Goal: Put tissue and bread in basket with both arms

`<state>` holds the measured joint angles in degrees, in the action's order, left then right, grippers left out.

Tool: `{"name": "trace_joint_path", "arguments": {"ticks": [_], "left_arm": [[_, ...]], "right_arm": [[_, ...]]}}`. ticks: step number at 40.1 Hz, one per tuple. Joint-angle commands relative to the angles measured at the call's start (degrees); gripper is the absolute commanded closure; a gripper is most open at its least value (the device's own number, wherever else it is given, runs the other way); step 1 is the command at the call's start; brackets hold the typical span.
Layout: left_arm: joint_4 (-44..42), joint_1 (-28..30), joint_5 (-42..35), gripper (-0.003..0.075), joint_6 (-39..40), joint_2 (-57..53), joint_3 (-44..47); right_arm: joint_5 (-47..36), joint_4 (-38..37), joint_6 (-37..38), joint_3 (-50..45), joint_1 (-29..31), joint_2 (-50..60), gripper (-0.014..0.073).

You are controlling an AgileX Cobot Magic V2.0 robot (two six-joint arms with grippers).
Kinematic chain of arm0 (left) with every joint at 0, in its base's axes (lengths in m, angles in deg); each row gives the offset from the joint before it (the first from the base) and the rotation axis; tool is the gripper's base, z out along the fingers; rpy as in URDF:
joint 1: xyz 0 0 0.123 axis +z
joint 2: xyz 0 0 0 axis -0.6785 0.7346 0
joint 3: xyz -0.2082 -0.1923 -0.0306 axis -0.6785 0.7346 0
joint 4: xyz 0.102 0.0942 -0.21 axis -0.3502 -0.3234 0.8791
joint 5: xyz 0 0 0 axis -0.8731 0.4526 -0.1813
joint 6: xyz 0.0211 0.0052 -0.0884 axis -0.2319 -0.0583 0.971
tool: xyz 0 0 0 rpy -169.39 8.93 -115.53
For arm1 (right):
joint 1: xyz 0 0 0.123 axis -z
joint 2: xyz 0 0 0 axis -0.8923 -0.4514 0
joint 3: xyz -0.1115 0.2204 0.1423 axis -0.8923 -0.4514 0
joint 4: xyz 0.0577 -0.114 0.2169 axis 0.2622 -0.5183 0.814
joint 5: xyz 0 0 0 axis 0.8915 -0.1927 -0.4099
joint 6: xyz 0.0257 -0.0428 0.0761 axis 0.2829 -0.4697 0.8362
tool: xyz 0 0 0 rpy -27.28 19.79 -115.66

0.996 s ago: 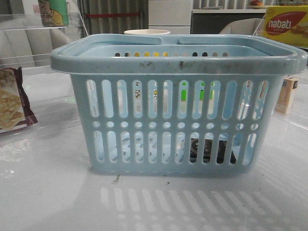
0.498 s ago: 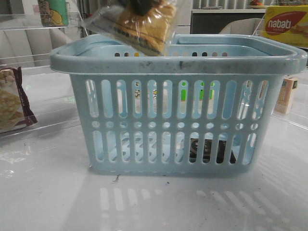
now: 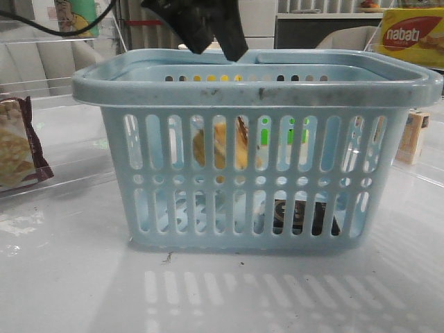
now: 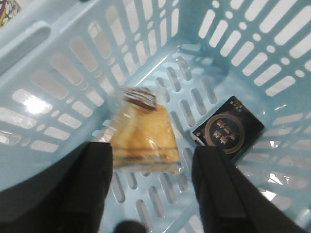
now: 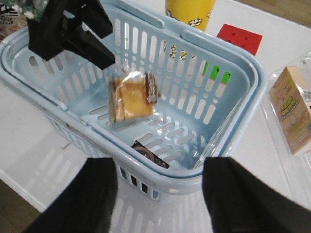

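The left gripper (image 5: 73, 36) hangs spread wide over the basket (image 3: 257, 87), the bread (image 5: 131, 97) dropping inside it near the tissue (image 4: 228, 131) on its floor, so I'd say only pulling both arms clear remains, the right gripper (image 5: 160, 194) gaping empty too.

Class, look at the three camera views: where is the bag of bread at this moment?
The bread is inside the basket, towards its left half in the front view, below the open left hand and apart from the tissue lying on the basket floor.
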<state>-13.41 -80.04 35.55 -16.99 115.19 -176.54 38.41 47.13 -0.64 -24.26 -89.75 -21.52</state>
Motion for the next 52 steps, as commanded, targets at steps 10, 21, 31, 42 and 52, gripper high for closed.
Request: {"name": "trace_joint_path", "arguments": {"ticks": [10, 21, 31, 42, 52], "left_arm": [[1.4, -0.2, -0.7, 0.0265, 0.0, -17.5, 3.5], [1.4, -0.2, -3.4, 0.0265, 0.0, -34.6, 19.9], [1.2, -0.2, -5.4, 0.0265, 0.0, -49.4, 34.9], [1.1, -0.2, -6.8, 0.0265, 0.6, -62.8, 48.2], [-0.9, -0.2, -10.8, 0.0265, 3.5, -67.2, 53.1]], "right_arm": [[-4.1, -0.6, -0.4, 1.6, 0.0, 0.3, 0.0094], [-4.1, -0.6, -0.4, 1.6, 0.0, 0.3, 0.0094], [-4.2, -0.6, -0.4, 1.6, 0.0, 0.3, 0.0094], [-1.7, -2.8, -0.4, 1.6, 0.0, 0.3, 0.0094], [2.8, -5.1, 0.3, 1.6, 0.0, 0.5, 0.0094]]}}
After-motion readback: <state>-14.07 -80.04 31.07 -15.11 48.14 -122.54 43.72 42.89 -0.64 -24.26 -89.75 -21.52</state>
